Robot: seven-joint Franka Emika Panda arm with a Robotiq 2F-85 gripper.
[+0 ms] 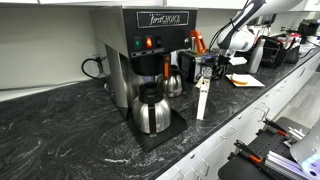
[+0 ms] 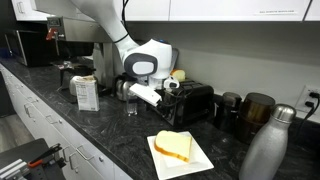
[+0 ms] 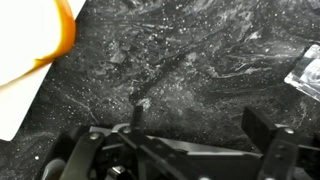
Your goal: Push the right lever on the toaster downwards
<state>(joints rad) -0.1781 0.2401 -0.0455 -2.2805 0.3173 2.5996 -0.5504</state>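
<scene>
The toaster, a small boxy appliance with a dark front, stands on the black marble counter, and it also shows behind the arm in an exterior view. My gripper hangs just beside the toaster's end, above the counter; it also shows in an exterior view. In the wrist view the gripper is open and empty, and bare counter lies between its fingers. The toaster's end shows partly at the bottom of the wrist view.
A white plate with bread lies at the counter's front, and its corner shows in the wrist view. A white carton, a clear glass, a steel bottle, the coffee brewer and a steel carafe stand around.
</scene>
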